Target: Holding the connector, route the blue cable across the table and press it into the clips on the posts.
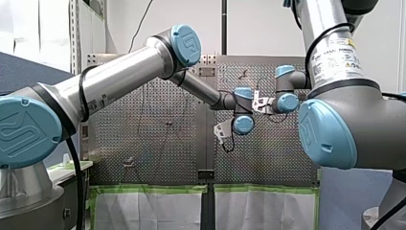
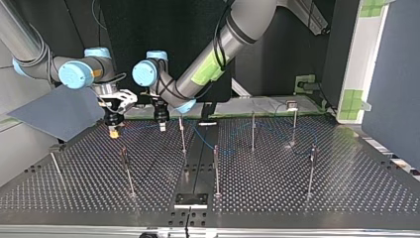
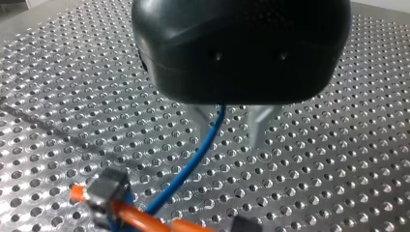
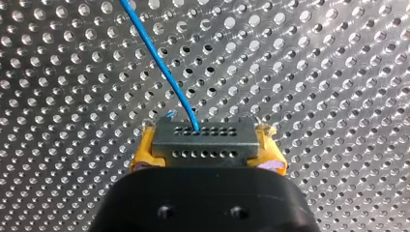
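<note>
At the top view's left, my right gripper (image 2: 115,131) clamps the connector (image 4: 204,142) in yellow pads (image 4: 143,154), low over the table (image 2: 346,188); beside it my left gripper (image 2: 162,126), fingers apart, straddles the blue cable (image 3: 193,162). The cable already runs past several posts; the next move calls for carrying the cable to the nearest post (image 2: 182,134).

The grey connector (image 4: 204,143), with two rows of holes, sits clamped in my right gripper (image 4: 205,151) at the top view's far left. The thin blue cable (image 4: 159,63) leaves it and runs right among upright posts (image 2: 216,171).
</note>
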Action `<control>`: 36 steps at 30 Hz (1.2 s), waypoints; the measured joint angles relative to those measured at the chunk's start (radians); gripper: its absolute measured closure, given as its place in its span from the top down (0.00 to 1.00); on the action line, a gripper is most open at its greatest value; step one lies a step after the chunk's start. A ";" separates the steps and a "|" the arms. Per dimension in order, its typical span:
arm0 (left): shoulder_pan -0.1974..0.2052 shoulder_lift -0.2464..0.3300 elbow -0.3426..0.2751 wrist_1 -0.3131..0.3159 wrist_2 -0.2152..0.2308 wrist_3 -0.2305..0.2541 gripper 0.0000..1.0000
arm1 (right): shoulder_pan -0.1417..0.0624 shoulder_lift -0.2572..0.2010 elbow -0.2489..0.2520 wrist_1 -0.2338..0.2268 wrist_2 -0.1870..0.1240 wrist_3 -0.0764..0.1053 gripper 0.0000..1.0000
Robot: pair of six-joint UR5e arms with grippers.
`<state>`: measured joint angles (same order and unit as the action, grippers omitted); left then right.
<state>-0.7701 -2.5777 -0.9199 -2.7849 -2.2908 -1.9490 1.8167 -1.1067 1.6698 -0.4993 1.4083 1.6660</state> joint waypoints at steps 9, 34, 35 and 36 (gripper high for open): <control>0.004 0.004 0.001 -0.035 0.003 -0.046 0.00 | 0.000 -0.018 -0.014 0.029 0.000 -0.008 0.00; -0.038 0.219 -0.129 -0.038 -0.011 -0.046 0.00 | 0.001 -0.212 -0.092 0.187 -0.053 0.011 0.00; -0.039 0.228 -0.134 -0.037 -0.012 -0.045 0.00 | 0.001 -0.219 -0.092 0.191 -0.054 0.011 0.00; -0.039 0.240 -0.139 -0.036 -0.013 -0.044 0.00 | 0.001 -0.228 -0.093 0.195 -0.054 0.012 0.00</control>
<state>-0.8095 -2.3378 -1.0585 -2.8208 -2.3034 -1.9933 1.8180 -1.3348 1.5765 -0.3047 1.3541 1.6783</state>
